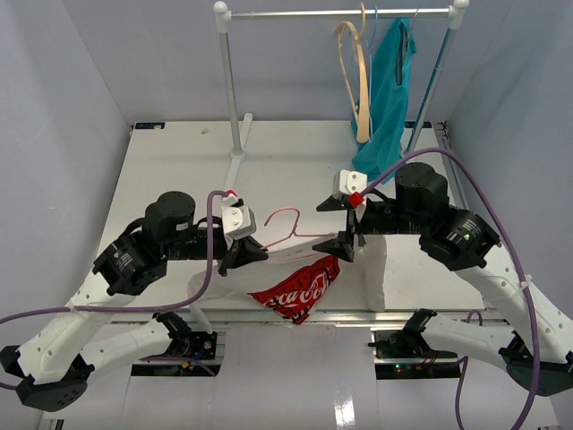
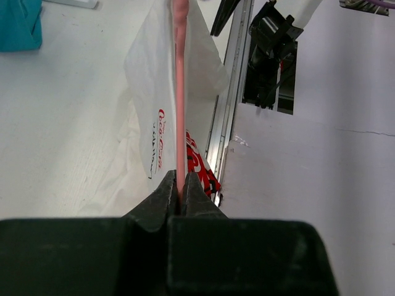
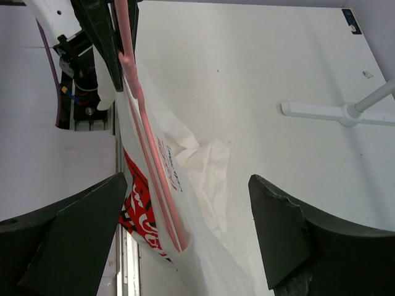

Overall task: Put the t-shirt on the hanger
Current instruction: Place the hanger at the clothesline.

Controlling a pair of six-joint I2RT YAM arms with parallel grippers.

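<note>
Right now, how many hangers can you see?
4. A pink wire hanger in the left gripper; on the rail, a tan wooden hanger, a thin light-blue hanger and a fourth, mostly hidden under the teal garment.

Hangers, four: pink wire hanger (image 2: 179,92), tan wooden hanger (image 1: 363,98), thin light-blue hanger, and a fourth carrying the teal garment (image 1: 389,90). Garments, two: that one and the t-shirt (image 1: 300,291).

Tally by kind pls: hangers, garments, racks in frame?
Hangers: 4 (pink wire hanger, tan wooden hanger, thin light-blue hanger, mostly hidden hanger on the rail)
Garments: 2 (white t-shirt, teal garment on the hidden one)
Racks: 1 (clothes rack)
Total: 7
</note>
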